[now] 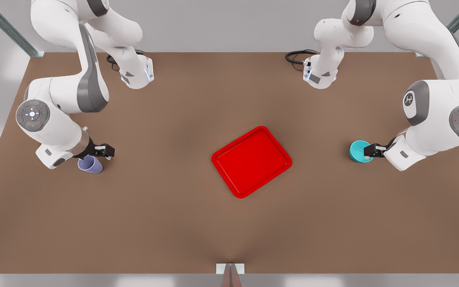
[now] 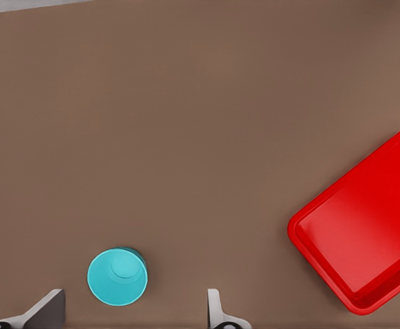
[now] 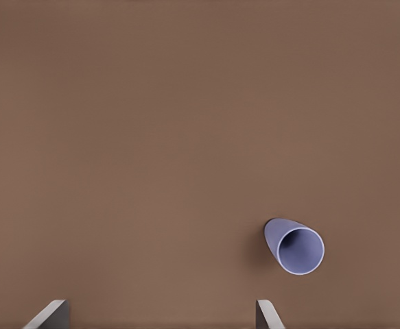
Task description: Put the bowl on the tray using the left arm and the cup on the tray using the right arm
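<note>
With the red tray (image 1: 252,161) bare mid-worktop, the left gripper (image 1: 374,150) hangs open over the teal bowl (image 1: 359,151) at its 3 o'clock, the right gripper (image 1: 104,151) open above the lavender cup (image 1: 90,164) at 9 o'clock, so each probably must drop and pinch next.

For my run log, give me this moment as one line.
left gripper: open above bowl | right gripper: open above cup | tray: empty

The cup (image 3: 295,247) is standing upright on the brown table (image 3: 151,137), its open mouth facing the camera. Two grey fingertips (image 3: 49,315) of the right gripper (image 3: 158,317) are showing spread wide apart, and the cup is sitting clear of both.
</note>
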`<move>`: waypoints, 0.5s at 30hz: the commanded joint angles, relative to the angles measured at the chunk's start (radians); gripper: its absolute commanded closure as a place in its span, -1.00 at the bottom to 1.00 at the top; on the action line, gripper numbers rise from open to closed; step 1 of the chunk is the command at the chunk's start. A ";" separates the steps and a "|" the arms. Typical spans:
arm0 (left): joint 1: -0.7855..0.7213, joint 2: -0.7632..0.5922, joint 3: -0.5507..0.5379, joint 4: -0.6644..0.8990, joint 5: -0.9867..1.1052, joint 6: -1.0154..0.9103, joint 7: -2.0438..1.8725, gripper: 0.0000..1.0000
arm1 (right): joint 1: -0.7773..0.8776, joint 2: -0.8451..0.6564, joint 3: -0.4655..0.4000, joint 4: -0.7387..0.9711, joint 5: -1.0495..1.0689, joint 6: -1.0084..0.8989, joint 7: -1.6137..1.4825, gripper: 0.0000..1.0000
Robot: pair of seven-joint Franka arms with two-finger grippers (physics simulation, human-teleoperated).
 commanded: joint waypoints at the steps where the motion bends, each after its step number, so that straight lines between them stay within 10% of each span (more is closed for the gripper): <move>1: 0.000 0.000 0.000 0.000 0.000 0.000 0.000 -1.00 | 0.000 0.000 0.000 0.001 0.002 0.000 0.000 -1.00; 7: 0.293 0.146 0.005 -0.026 -0.182 0.027 0.432 -1.00 | -0.014 -0.014 0.002 -0.094 0.060 -0.025 0.015 -1.00; 15: 0.311 0.026 0.008 -0.703 -0.382 0.693 0.745 -1.00 | -0.112 -0.063 0.002 -0.303 0.080 0.000 0.021 -1.00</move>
